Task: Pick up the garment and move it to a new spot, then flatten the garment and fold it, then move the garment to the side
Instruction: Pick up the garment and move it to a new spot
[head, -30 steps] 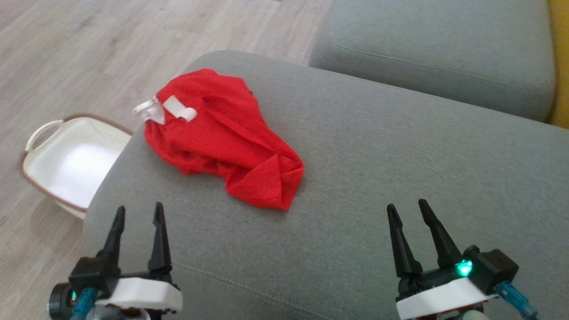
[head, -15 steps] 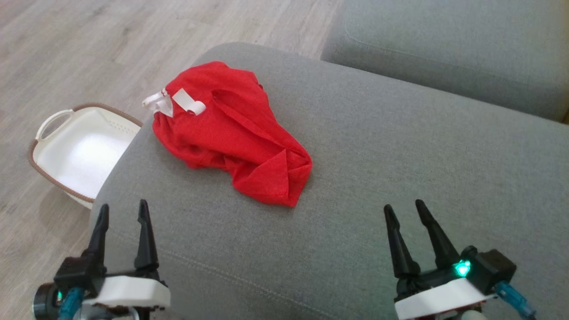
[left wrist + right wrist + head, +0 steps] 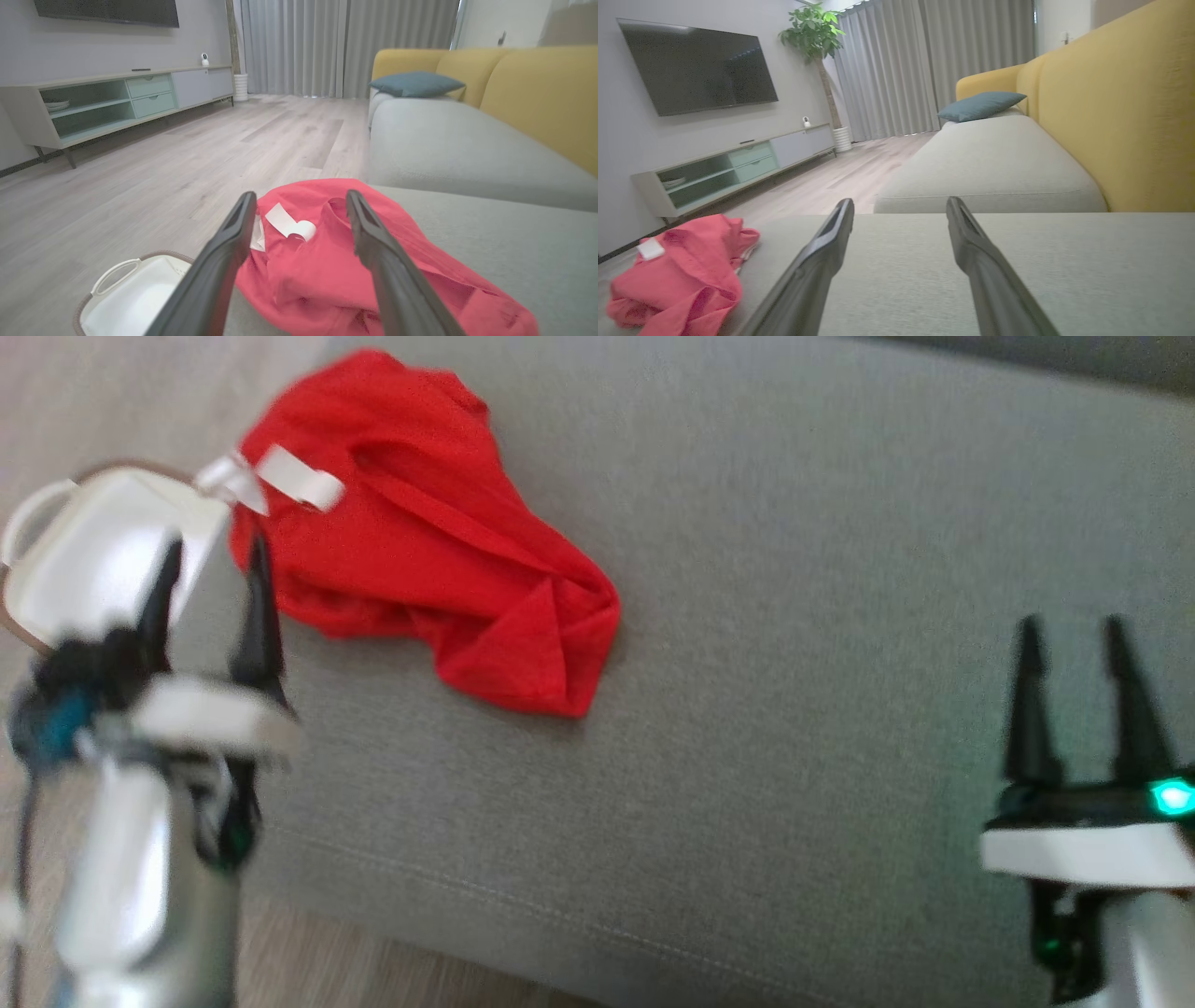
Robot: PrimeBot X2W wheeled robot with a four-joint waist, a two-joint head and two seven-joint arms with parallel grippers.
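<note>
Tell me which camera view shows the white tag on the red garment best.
The left wrist view: the white tag is close and sharp, curled on the red garment. The head view shows it whole but blurred; the right wrist view shows it small, at the far left.

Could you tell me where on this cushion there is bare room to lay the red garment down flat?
The grey cushion is bare from the red garment across to the right gripper, a broad open stretch. Crowded at the left edge: the garment, the left gripper and the white basket sit close together.

white basket (image 3: pixel 84 555) beside grey sofa (image 3: pixel 794 663)
</note>
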